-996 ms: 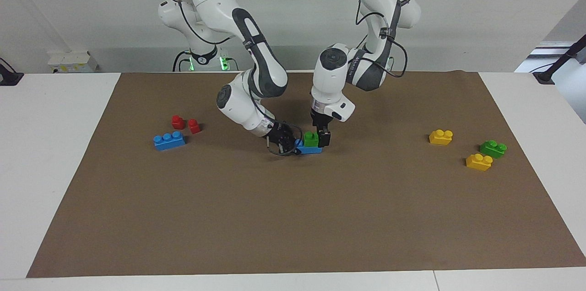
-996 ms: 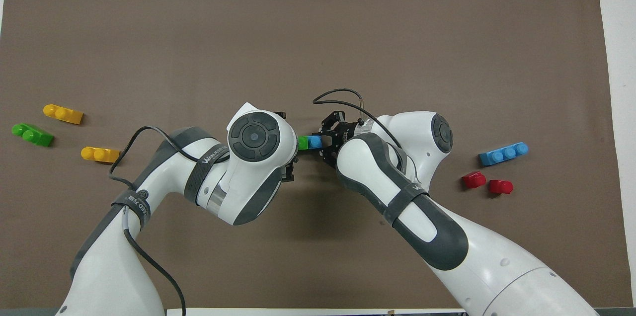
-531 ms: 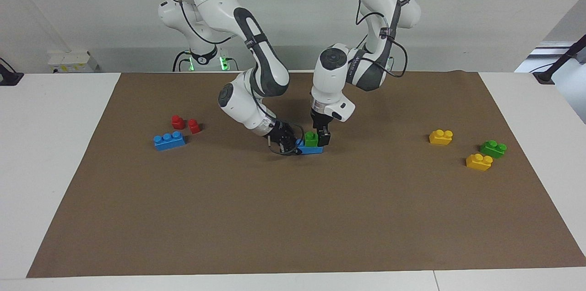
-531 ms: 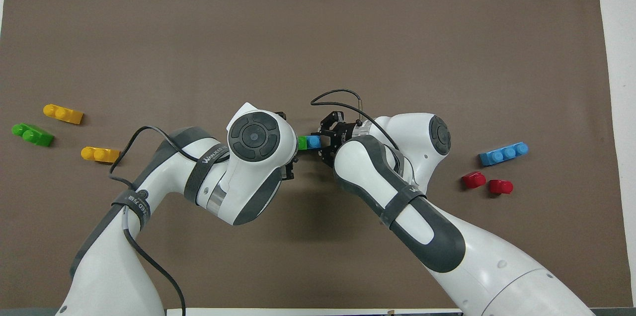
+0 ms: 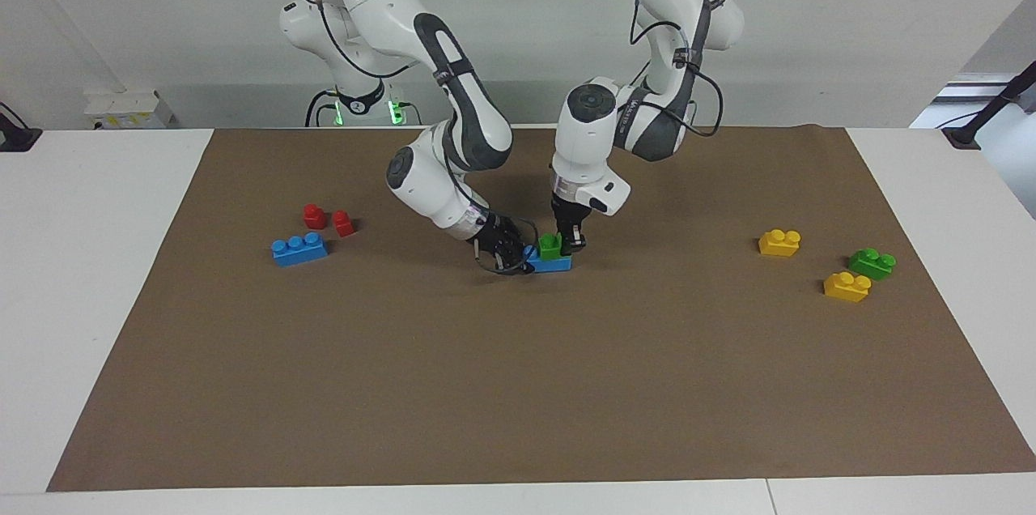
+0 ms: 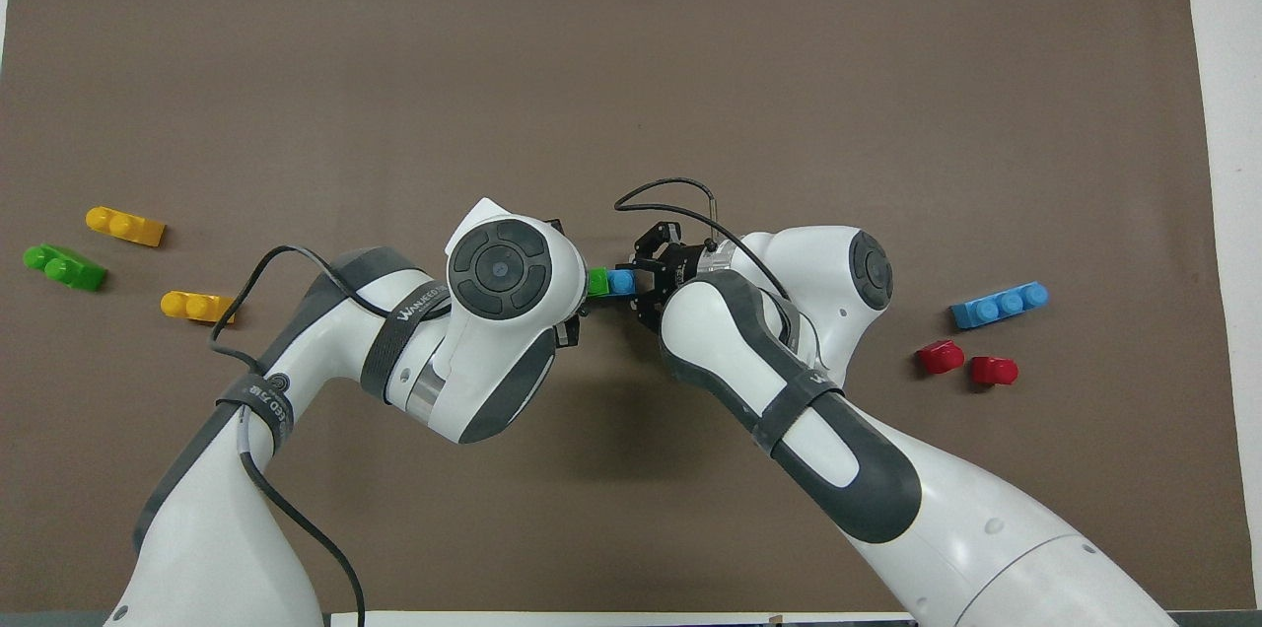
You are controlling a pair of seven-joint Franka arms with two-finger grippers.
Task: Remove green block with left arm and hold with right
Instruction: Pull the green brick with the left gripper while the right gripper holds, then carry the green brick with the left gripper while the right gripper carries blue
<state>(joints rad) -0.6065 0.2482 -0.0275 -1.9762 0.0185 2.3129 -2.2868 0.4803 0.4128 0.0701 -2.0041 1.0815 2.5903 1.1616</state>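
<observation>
Upright, the green block [image 5: 553, 246] sat studs-up on the blue brick [image 5: 552, 262]; my left gripper [image 5: 566, 243] clamped it, my right gripper [image 5: 511, 251] clamped the brick.

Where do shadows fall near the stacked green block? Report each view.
Facing view: soft shadow on the brown mat under both arms, nearer the robots than the green block. Overhead view: diffuse dark patch between the two forearms.

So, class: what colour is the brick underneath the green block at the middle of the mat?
Blue brick, clearest in the facing view.
</observation>
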